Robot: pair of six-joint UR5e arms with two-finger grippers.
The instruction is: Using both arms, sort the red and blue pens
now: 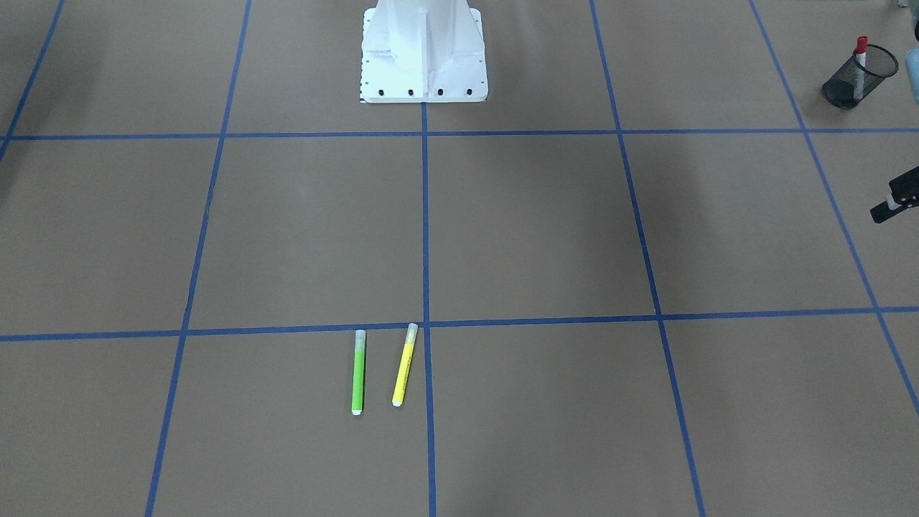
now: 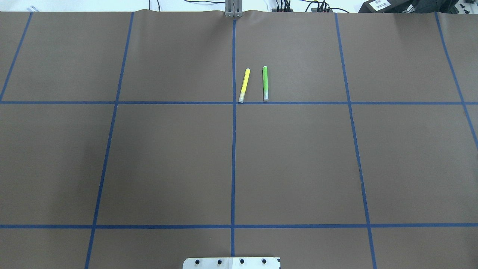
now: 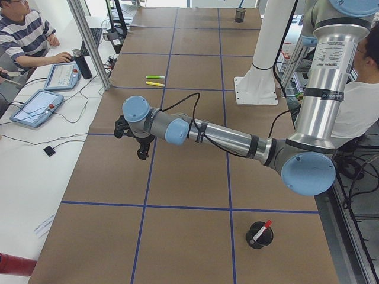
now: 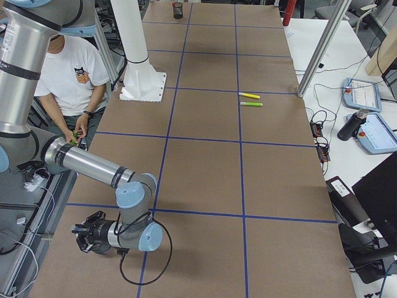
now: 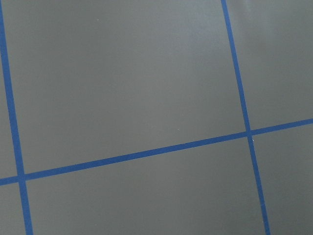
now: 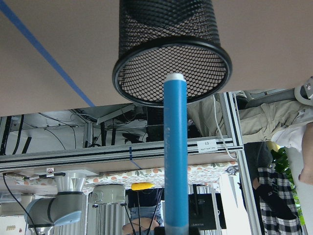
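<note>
Front-facing view: the white-barrelled, red-capped pen (image 1: pixel 860 68) already stands in a black wire-mesh cup (image 1: pixel 840 82) on the robot's left. The left pincer (image 1: pixel 894 201) barely shows at the edge, and I cannot tell its state.

Right-side view: the right pincer (image 4: pixel 84 239) hangs low at the near end of the brown tabletop (image 4: pixel 279 186).

Right wrist view: it grips the blue-barrelled pen (image 6: pixel 175 156), tip facing a second black mesh cup (image 6: pixel 146 24). The blue drop seems to be in hand. Next, the tip needs centring over the mouth before release.

Green marker (image 1: pixel 357 372) just beside yellow marker (image 1: pixel 404 365), white pedestal (image 1: pixel 423 57), black mesh cup (image 1: pixel 844 83)
</note>
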